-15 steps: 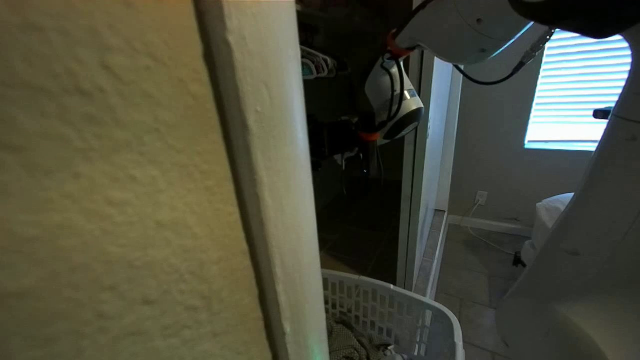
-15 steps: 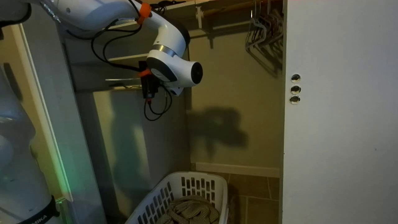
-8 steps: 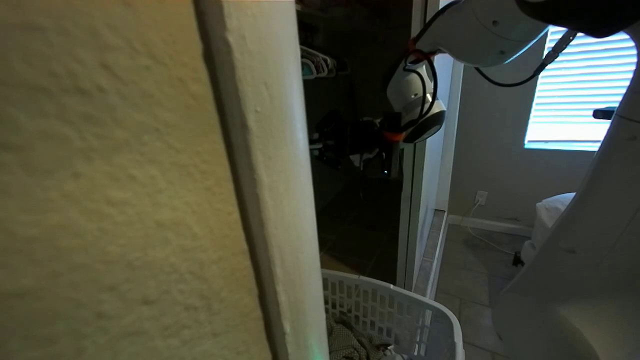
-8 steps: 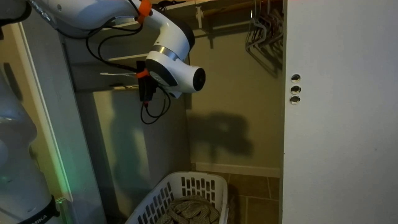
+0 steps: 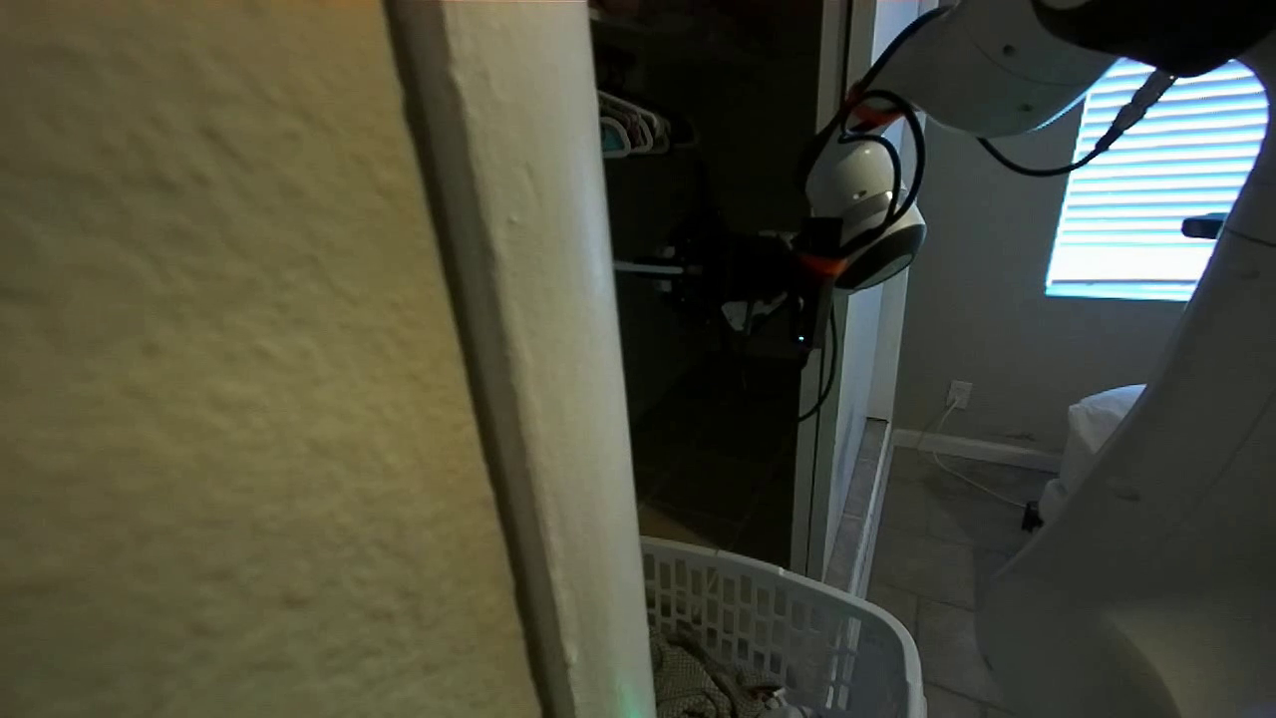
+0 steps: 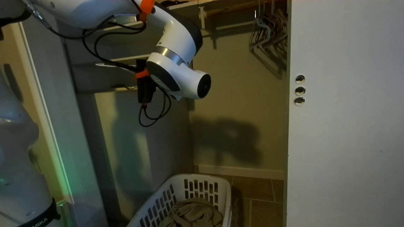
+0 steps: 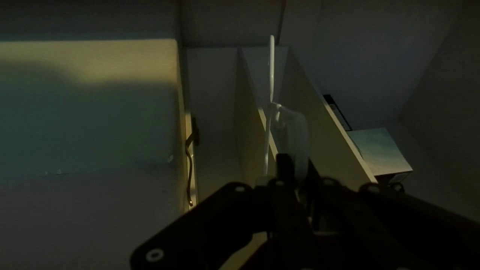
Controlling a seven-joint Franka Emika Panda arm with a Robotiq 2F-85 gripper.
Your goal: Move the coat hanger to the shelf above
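My gripper [image 7: 299,175] is shut on a slim whitish coat hanger [image 7: 272,69], whose blurred part [image 7: 300,142] runs down between the fingertips. In the exterior views the hanger shows as a thin pale bar [image 6: 107,65] [image 5: 648,267] sticking out from the gripper, whose fingers are hard to see there. In the wrist view up lies to the right. The hanger is in front of the middle shelf [image 6: 131,58], which shows as a board [image 7: 249,146]; in that exterior view it sits just below the shelf's front edge. An upper shelf [image 7: 322,127] lies above it.
A box [image 7: 378,150] sits on the upper shelf. A dark curved strip [image 7: 189,165] lies on the lower ledge [image 6: 126,89]. Other hangers [image 6: 263,39] hang from the rod. A laundry basket [image 6: 225,186] with cloth stands below. A white door [image 6: 344,126] borders the closet.
The held hanger has risen a little, to about the middle shelf's edge. The gripper has shifted left in an exterior view and the wrist has turned slightly.
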